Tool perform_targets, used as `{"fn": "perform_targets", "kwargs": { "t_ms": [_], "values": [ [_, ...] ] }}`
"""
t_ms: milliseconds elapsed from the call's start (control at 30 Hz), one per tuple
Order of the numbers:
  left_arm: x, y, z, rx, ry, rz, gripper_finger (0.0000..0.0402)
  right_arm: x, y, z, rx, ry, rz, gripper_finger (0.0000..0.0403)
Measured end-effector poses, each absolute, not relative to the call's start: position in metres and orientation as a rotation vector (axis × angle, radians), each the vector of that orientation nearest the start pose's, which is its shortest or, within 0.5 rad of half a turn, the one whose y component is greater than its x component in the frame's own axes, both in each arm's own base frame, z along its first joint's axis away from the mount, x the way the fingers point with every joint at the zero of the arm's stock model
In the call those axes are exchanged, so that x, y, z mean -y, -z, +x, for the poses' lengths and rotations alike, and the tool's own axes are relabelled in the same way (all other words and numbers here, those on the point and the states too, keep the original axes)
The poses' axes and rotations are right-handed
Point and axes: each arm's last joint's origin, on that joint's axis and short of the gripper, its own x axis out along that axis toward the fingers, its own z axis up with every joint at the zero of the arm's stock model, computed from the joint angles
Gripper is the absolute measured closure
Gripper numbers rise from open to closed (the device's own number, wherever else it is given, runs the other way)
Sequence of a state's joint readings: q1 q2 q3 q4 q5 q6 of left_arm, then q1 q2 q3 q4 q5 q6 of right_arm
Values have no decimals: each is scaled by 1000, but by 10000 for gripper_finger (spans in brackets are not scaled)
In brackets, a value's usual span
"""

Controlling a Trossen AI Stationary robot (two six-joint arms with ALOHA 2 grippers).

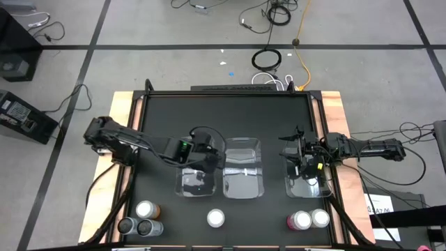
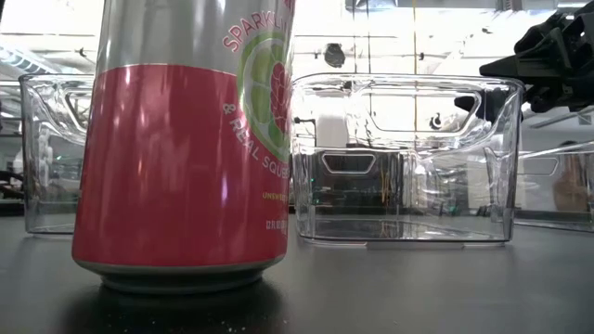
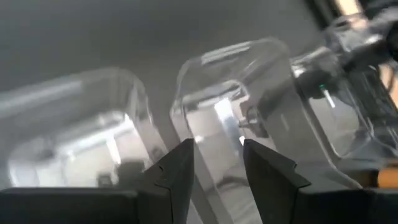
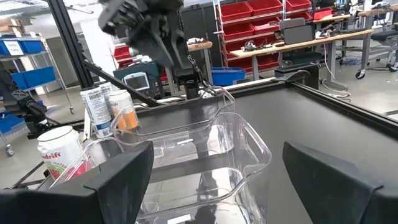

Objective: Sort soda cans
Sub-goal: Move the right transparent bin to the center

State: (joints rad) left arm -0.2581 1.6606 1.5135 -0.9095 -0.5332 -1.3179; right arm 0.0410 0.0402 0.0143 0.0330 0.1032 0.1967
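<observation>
Six soda cans stand upright along the near edge. An orange one point(image 1: 146, 209) and two silver-grey ones point(image 1: 127, 226) point(image 1: 148, 227) are at the left. A red-pink one point(image 1: 216, 218) is in the middle and fills the low view point(image 2: 186, 139). Another red-pink one point(image 1: 300, 221) and one more can point(image 1: 320, 217) are at the right. My left gripper point(image 1: 209, 159) point(image 3: 217, 168) hangs over the left clear bin point(image 1: 191, 176), fingers a little apart, empty. My right gripper point(image 1: 298, 159) point(image 4: 214, 186) hangs over the right bin point(image 1: 306, 180), wide open, empty.
A third clear bin point(image 1: 242, 171) stands between the other two, also in the low view point(image 2: 404, 158). All three bins look empty. Bare black tabletop lies beyond the bins toward the far edge. The table has a raised frame along its sides point(image 1: 317, 104).
</observation>
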Motion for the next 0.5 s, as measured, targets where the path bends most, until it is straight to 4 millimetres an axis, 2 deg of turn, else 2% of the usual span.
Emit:
{"fn": "perform_targets", "kwargs": {
  "t_ms": [233,500],
  "values": [
    [65,-347,308,-567,-727,-493,253,-1,-168,99,13,61,197,53],
    [51,-397,245,-562,-606,-242,253,-1,-168,99,13,61,197,53]
  ]
}}
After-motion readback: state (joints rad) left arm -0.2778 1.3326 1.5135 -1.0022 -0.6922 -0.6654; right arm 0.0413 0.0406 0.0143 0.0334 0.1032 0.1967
